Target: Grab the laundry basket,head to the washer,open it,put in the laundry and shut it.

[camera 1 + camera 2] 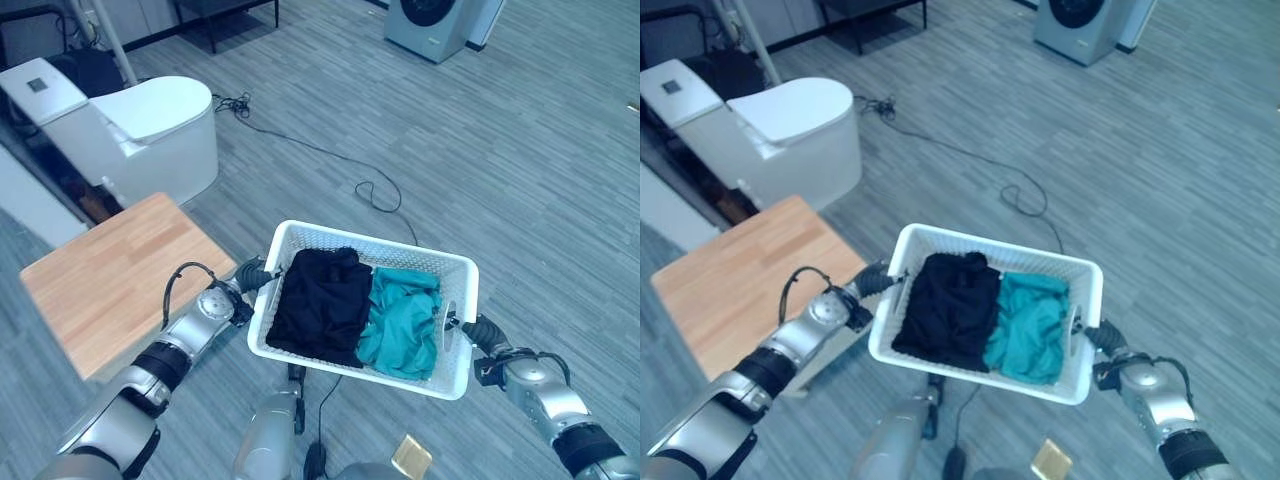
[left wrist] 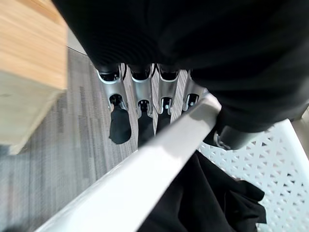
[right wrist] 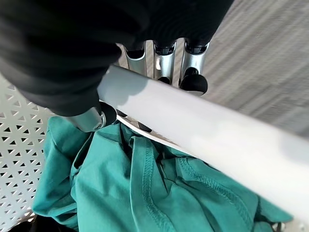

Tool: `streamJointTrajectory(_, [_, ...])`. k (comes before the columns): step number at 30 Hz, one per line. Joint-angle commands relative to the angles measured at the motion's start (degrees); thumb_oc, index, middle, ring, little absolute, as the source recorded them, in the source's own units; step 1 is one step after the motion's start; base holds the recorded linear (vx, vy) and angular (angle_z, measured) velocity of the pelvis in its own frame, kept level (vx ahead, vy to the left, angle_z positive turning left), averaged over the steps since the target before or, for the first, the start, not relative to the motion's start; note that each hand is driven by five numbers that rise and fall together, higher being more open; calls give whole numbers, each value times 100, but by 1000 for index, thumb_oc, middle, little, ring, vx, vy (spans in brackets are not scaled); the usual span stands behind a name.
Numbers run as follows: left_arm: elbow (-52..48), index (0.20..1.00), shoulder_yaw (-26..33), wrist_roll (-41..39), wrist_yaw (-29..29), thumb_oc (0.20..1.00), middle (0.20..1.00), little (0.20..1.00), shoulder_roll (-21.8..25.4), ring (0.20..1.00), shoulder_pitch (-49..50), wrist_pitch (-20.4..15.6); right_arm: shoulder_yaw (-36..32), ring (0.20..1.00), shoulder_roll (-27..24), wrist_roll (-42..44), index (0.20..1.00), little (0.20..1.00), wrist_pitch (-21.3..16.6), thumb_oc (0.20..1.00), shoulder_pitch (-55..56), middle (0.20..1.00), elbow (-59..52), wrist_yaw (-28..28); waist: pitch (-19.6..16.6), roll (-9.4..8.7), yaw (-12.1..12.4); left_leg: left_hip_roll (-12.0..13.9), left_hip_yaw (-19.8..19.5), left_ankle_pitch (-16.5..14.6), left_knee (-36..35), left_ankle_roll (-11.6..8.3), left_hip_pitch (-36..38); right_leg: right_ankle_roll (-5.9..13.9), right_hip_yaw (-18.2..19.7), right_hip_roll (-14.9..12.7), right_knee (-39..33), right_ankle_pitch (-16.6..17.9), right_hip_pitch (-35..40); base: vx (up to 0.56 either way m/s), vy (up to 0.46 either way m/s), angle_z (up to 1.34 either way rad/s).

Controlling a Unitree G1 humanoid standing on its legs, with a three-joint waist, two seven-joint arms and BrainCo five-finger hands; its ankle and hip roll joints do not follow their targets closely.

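Left eye view: each robot hand [image 1: 250, 276] [image 1: 478, 332] grips the laundry basket [image 1: 300, 238] rim.

No legible text, label or number; washer [image 1: 432, 25] front perhaps too distant.

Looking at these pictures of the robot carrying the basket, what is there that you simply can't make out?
- Washer: cut off by the left eye view's top edge, so its door state is unclear.
- Basket floor: hidden under the black garment and teal garment; anything beneath is unknown.
- Left hand fingertips: some hidden behind the rim in the left wrist view.
- Right hand: some fingertips hidden likewise.
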Motion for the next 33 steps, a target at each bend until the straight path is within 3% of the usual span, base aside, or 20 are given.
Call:
streamJointTrajectory(1, [-46,200,500,-378,10,200,200,200,30,200,-214,-516,-430,200,325,743,200,200,-606,200,-504,200,-573,561,-760,-306,0,-234,45,-559,364,246,75,1401,-112,-652,2141,1339,-437,886,139,-78])
streamJointTrajectory(3, [-112,200,610,-393,22,200,200,200,14,200,-89,-520,-368,200,437,606,200,200,-579,200,-661,200,-489,613,-671,-202,-118,-242,55,-818,414,447,397,1681,-74,-776,3389,2072,-844,445,93,-63])
streamJointTrajectory(4, [-135,200,644,-418,48,200,200,200,25,200,-41,-529,-377,200,454,526,200,200,-577,200,-671,200,-478,626,-650,-99,-177,-193,1,-862,373,490,552,1667,-96,-719,3766,2102,-1104,262,57,-16])
streamJointTrajectory(6, [-128,200,676,-446,64,200,200,200,-13,200,-52,-520,-373,200,503,468,200,200,-583,200,-737,200,-447,610,-606,3,-270,-170,-90,-897,323,528,744,1643,-92,-719,4204,1961,-1491,393,51,8])
streamJointTrajectory(7, [-140,200,689,-513,91,200,200,200,-85,200,-109,-500,-457,200,479,470,200,200,-577,200,-763,200,-414,535,-465,235,-561,-177,-428,-1043,254,525,1280,1352,20,-847,3904,1454,-2236,535,44,10])
streamJointTrajectory(8, [-139,200,691,-513,91,200,200,200,-86,200,-110,-499,-456,200,477,471,200,200,-576,200,-765,200,-414,535,-470,245,-569,-166,-438,-1032,248,520,1272,1346,7,-839,3886,1469,-2237,538,-7,36])
streamJointTrajectory(11, [-89,200,642,-567,109,200,200,200,-127,200,-133,-479,-499,200,390,568,200,200,-562,200,-752,200,-438,504,-486,302,-776,-205,-736,-1335,274,364,1648,1199,230,-1072,2130,1094,-2511,438,-105,77])
streamJointTrajectory(12, [-47,200,636,-560,114,200,200,200,-159,200,-147,-480,-507,200,339,597,200,200,-561,200,-745,200,-439,505,-462,320,-844,-198,-856,-1523,283,314,1842,1231,293,-1129,1243,1179,-2477,307,-88,70])
streamJointTrajectory(13, [-45,200,636,-560,114,200,200,200,-160,200,-149,-480,-508,200,338,598,200,200,-561,200,-746,200,-439,505,-459,329,-846,-190,-860,-1514,279,312,1842,1230,285,-1122,1192,1212,-2453,553,-157,61])
streamJointTrajectory(15, [166,200,722,-353,145,200,200,200,-247,200,-176,-519,-562,200,276,526,200,200,-523,200,-718,200,-438,525,-474,362,-960,-155,-1025,-2007,185,149,2547,1555,56,-1443,-717,1862,-2854,858,-215,85])
streamJointTrajectory(18, [302,200,655,-257,143,200,200,200,-252,200,-260,-542,-589,200,238,517,200,200,-461,200,-655,200,-446,595,-625,342,-1062,-73,-1071,-2122,80,44,2955,1557,104,-1409,-597,1952,-2728,573,-159,56])
streamJointTrajectory(20, [368,200,572,-302,157,200,200,200,-322,200,-299,-613,-681,200,97,565,200,200,-431,200,-513,200,-624,622,-812,393,-1204,236,-1104,-1748,663,-168,3085,1410,245,-1288,-220,2284,-2463,832,-349,55])
streamJointTrajectory(22, [455,200,518,-378,167,200,200,200,-347,200,-313,-627,-735,200,-33,721,200,200,-484,200,-452,200,-650,552,-827,435,-1337,844,-825,-554,2376,-356,2534,1116,129,-1073,80,2055,-2243,502,-408,70])
streamJointTrajectory(23, [449,200,490,-473,150,200,200,200,-302,200,-331,-576,-791,200,-90,821,200,200,-517,200,-441,200,-660,463,-824,308,-1347,1196,-548,-168,3044,-248,2147,906,91,-1037,97,1911,-2075,453,-568,62])
streamJointTrajectory(24, [436,200,482,-493,183,200,200,200,-266,200,-420,-546,-738,200,-63,988,200,200,-639,200,-455,200,-682,417,-786,313,-1308,1705,-379,78,3817,-254,1938,641,-16,-764,131,1676,-1869,483,-519,30])
streamJointTrajectory(25, [389,200,475,-527,150,200,200,200,-224,200,-403,-516,-764,200,-84,977,200,200,-605,200,-416,200,-706,361,-746,367,-1278,1880,-416,-73,4292,-221,1718,554,10,-598,171,1483,-1723,535,-513,15])
streamJointTrajectory(29, [304,200,358,-590,135,200,200,200,-326,200,-525,-490,-963,200,-164,940,200,200,-633,200,-85,200,-1007,196,-579,202,-1182,1851,-573,-360,5160,-50,572,338,49,-416,213,1161,-1290,400,-234,-3])
streamJointTrajectory(30, [273,200,359,-579,128,200,200,200,-399,200,-534,-495,-1071,200,-185,907,200,200,-615,200,57,200,-1110,198,-528,185,-1113,1498,-412,-593,4475,-174,115,370,-14,-449,198,978,-980,327,-23,43])
streamJointTrajectory(31, [272,200,353,-578,129,200,200,200,-405,200,-534,-494,-1083,200,-185,905,200,200,-611,200,73,200,-1120,198,-528,165,-1111,1472,-397,-590,4445,-166,142,378,-15,-477,199,965,-968,522,-44,37])
streamJointTrajectory(33, [261,200,286,-506,108,200,200,200,-453,200,-580,-509,-1185,200,-178,857,200,200,-673,200,123,200,-1171,174,-448,102,-902,927,-161,-302,2190,-253,-123,436,-41,-498,251,803,-733,462,21,0])
